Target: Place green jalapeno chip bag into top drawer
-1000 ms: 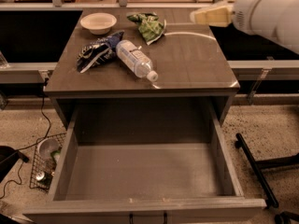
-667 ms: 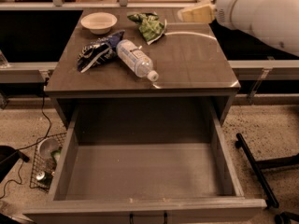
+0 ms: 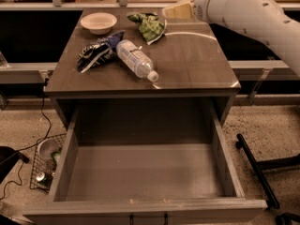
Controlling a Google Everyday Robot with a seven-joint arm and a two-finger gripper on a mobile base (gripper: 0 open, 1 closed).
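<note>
The green jalapeno chip bag [image 3: 149,26] lies crumpled at the back middle of the cabinet top [image 3: 197,60]. The top drawer [image 3: 140,172] is pulled wide open below the front edge, and nothing lies in it. My gripper [image 3: 176,10] is at the end of the white arm [image 3: 253,18], which comes in from the upper right. It hovers at the back of the cabinet top, just right of the green bag and still well above it. It holds nothing that I can see.
A white bowl [image 3: 98,22] sits at the back left. A dark blue and white snack bag [image 3: 97,53] and a lying water bottle [image 3: 136,60] are left of centre. A wire basket [image 3: 44,165] stands on the floor at left, and a black leg [image 3: 255,168] at right.
The arm has swung left along the back of the cabinet top, bringing the gripper from the right side to high above and right of the green bag. Nothing else has moved.
</note>
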